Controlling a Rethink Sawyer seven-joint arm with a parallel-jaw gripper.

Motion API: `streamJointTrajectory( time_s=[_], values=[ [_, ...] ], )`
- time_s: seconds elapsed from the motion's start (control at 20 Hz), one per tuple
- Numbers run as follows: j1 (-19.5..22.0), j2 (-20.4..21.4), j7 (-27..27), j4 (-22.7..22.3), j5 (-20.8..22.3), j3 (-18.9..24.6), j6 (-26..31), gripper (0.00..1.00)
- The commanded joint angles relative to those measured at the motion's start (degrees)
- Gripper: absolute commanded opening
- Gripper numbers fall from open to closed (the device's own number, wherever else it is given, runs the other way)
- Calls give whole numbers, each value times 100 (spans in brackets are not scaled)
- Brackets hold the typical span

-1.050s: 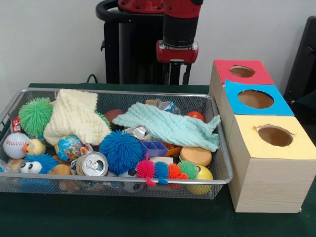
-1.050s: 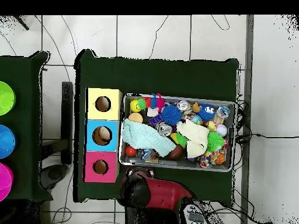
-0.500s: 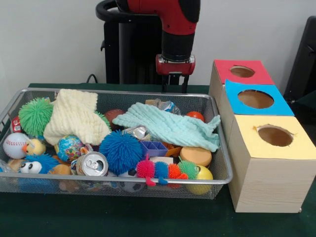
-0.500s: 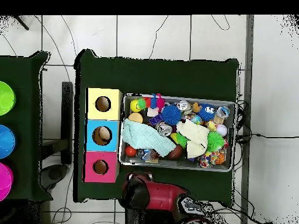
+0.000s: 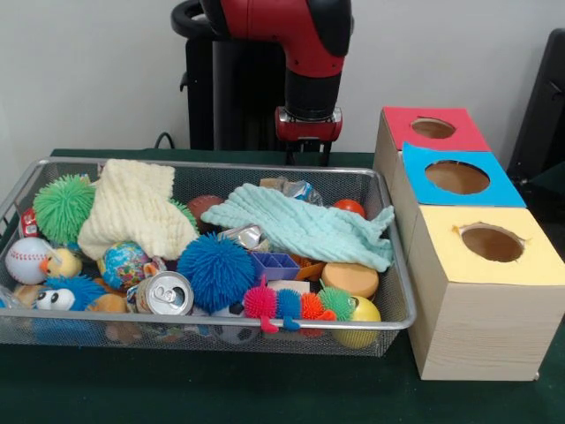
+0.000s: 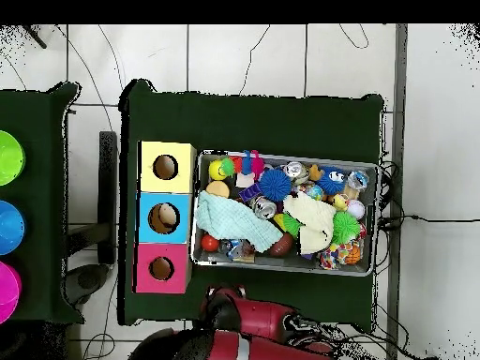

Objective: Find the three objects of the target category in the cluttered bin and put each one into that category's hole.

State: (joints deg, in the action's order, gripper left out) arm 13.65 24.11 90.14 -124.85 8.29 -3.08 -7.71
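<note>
Up front, a dark green table (image 5: 265,397) carries a wire mesh bin (image 5: 203,325) at left and three wooden boxes in a row at right: yellow-topped box (image 5: 490,291) nearest, blue-topped box (image 5: 455,181) behind it, red-topped box (image 5: 431,130) farthest. Each top has one round hole. Pale wall behind; something black at the far right edge.

Bin is packed: cream knitted cloth (image 5: 132,208) at left, mint cloth (image 5: 305,228) across the middle-right, blue spiky ball (image 5: 216,269) near centre, green spiky ball (image 5: 64,206) far left, drink can (image 5: 165,293) by the near rim, baseball (image 5: 28,260) at left, yellow ball (image 5: 360,318) in the near right corner, small red ball (image 5: 350,208) by the far right wall. Which category is wanted cannot be told.

Gripper (image 5: 308,152) hangs behind the bin's far rim, clear of everything, holding nothing; its short fingers show, whether spread or closed cannot be told. Against a second ago, the wrist has swung slightly left and the arm's red link has dropped further into view.

From overhead: table (image 6: 253,122) on white tiled floor (image 6: 244,56); bin (image 6: 375,216) right of the boxes (image 6: 150,216). Green, blue and pink bowls (image 6: 7,230) line the left edge. Arm (image 6: 253,323) sits just off the bin's long edge, spread wider along the bottom than before. Bin contents unchanged.
</note>
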Motion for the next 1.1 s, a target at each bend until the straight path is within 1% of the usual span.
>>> streamJointTrajectory(
  time_s=[0.05, 0.1, 0.15, 0.25, 0.35, 0.45, 0.55, 0.8, 0.9, 0.95, 1.1],
  values=[
    [168, -362, 948, 732, 103, 13, -652, 100],
    [228, -274, 986, 665, 91, 87, -594, 100],
    [291, -110, 1005, 532, 72, 165, -410, 100],
    [240, 375, 968, 249, 17, 161, 54, 100],
    [255, 1044, 936, -116, -63, 281, 637, 100],
    [322, 1537, 961, -349, -172, 410, 1030, 100],
    [427, 1798, 999, -472, -253, 551, 1260, 100],
    [451, 2097, 1002, -492, -350, 651, 1602, 100],
    [536, 1908, 1097, -410, -354, 753, 1347, 100],
    [570, 1685, 1158, -324, -344, 807, 1118, 100],
    [503, 1368, 1286, -153, -368, 750, 708, 100]
  ],
)
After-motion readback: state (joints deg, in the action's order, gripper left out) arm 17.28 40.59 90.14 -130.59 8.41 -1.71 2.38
